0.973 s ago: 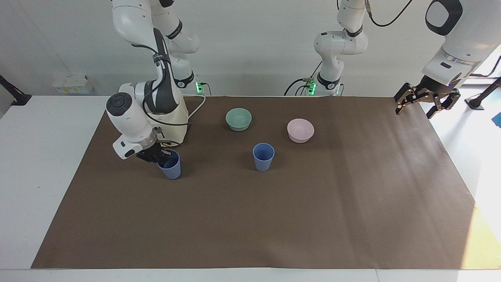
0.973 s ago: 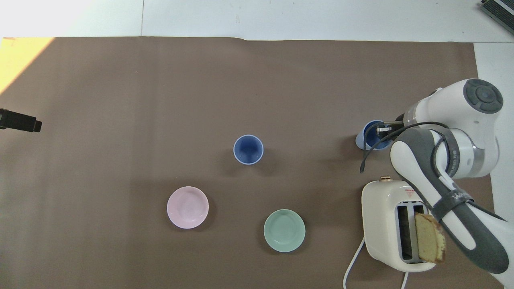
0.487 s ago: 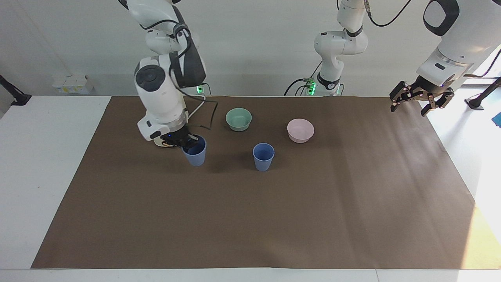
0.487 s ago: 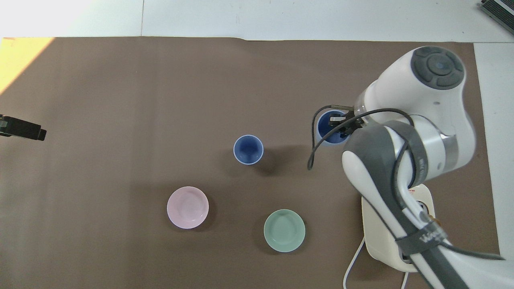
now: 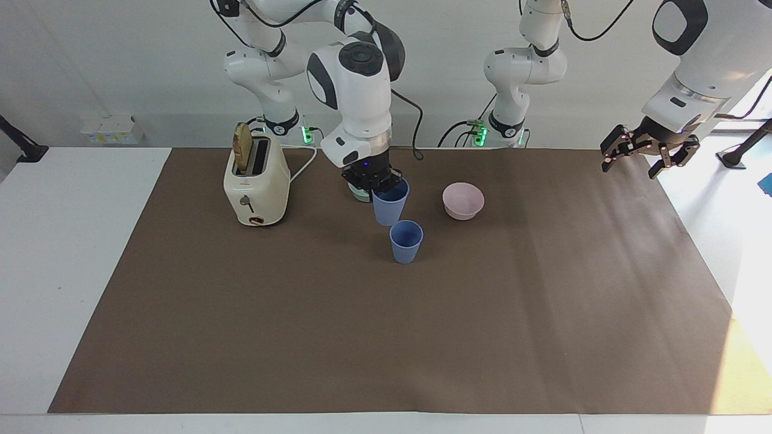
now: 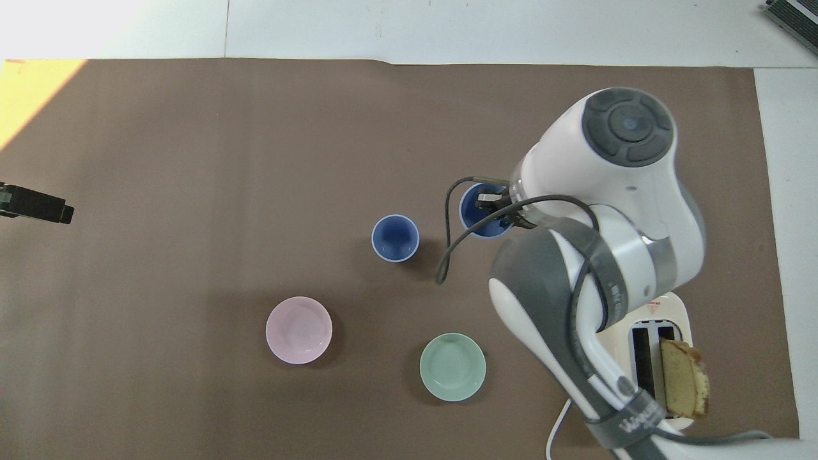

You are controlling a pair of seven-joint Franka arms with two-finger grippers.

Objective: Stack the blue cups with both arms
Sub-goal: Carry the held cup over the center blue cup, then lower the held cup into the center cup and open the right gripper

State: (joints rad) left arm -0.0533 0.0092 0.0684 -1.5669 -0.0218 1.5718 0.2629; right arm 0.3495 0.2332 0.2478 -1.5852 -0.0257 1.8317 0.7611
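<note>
One blue cup stands upright on the brown mat near the table's middle. A second blue cup hangs in the air, upright, with my right gripper shut on its rim. It is over the mat just beside the standing cup, toward the right arm's end. My left gripper hovers open and empty over the mat's edge at the left arm's end.
A cream toaster with a slice of bread stands at the right arm's end. A teal bowl and a pink bowl sit nearer to the robots than the standing cup.
My right arm has lifted its blue cup and carried it from beside the toaster toward the standing cup. The left gripper has shifted only slightly.
</note>
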